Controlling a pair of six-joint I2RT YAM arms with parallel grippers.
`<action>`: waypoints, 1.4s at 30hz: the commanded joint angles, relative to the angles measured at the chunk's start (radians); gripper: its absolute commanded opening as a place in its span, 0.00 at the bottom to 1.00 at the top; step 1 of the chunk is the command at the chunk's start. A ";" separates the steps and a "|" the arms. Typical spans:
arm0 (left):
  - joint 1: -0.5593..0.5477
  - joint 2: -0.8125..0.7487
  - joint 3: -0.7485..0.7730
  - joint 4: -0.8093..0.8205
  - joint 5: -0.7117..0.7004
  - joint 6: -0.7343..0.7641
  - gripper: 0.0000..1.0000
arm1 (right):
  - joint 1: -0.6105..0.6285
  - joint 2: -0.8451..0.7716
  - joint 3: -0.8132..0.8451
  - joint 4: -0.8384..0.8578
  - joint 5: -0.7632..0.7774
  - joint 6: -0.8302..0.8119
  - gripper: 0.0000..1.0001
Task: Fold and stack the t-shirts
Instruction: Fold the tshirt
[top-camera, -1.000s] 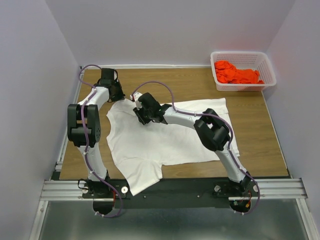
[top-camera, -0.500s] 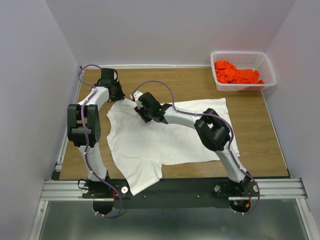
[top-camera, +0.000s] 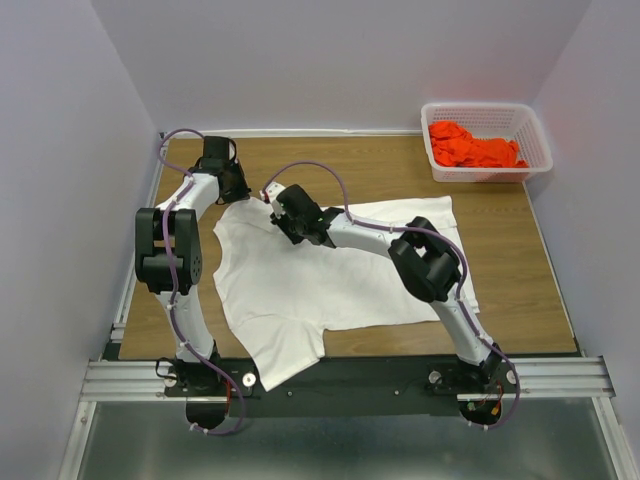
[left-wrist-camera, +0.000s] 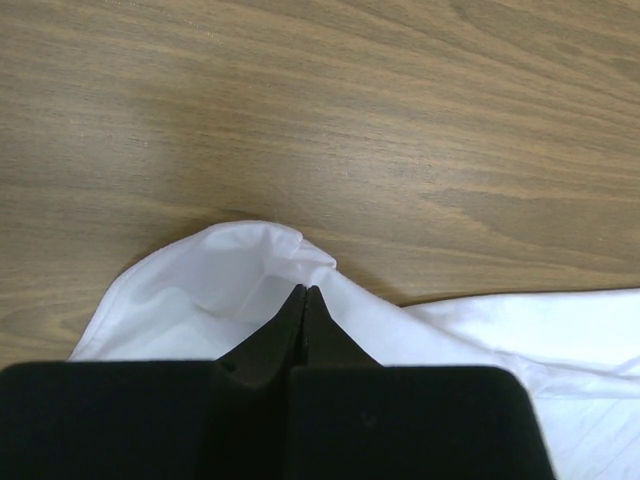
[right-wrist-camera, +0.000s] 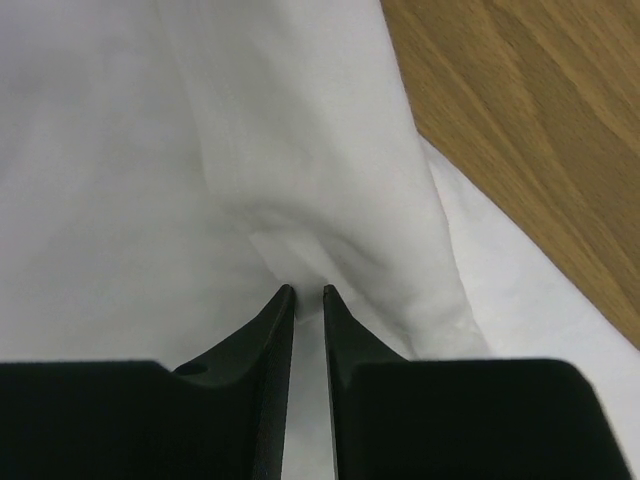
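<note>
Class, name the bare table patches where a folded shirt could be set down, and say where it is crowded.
Free: the far strip of table between the left arm and the basket; the right side between the white shirt and the table edge, nearer than the basket. Crowded: the centre, under shirt and right arm.

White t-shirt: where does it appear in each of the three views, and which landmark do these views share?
Top external: the white t-shirt lies spread across the middle of the wooden table.
Left wrist: a bunched edge of it fills the lower part of the picture.
Right wrist: it covers the left and centre.
Shared landmark: the wood grain of the table, bare beside the cloth in every view.
</note>
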 joint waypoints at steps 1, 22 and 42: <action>-0.007 0.017 0.020 -0.013 -0.022 0.018 0.00 | 0.007 0.006 0.005 -0.009 0.019 -0.009 0.22; -0.007 -0.130 0.005 -0.147 -0.031 0.006 0.00 | 0.011 -0.229 -0.107 -0.052 -0.028 0.043 0.00; -0.024 -0.540 -0.383 -0.177 -0.051 -0.073 0.00 | 0.011 -0.424 -0.374 -0.075 -0.135 0.103 0.00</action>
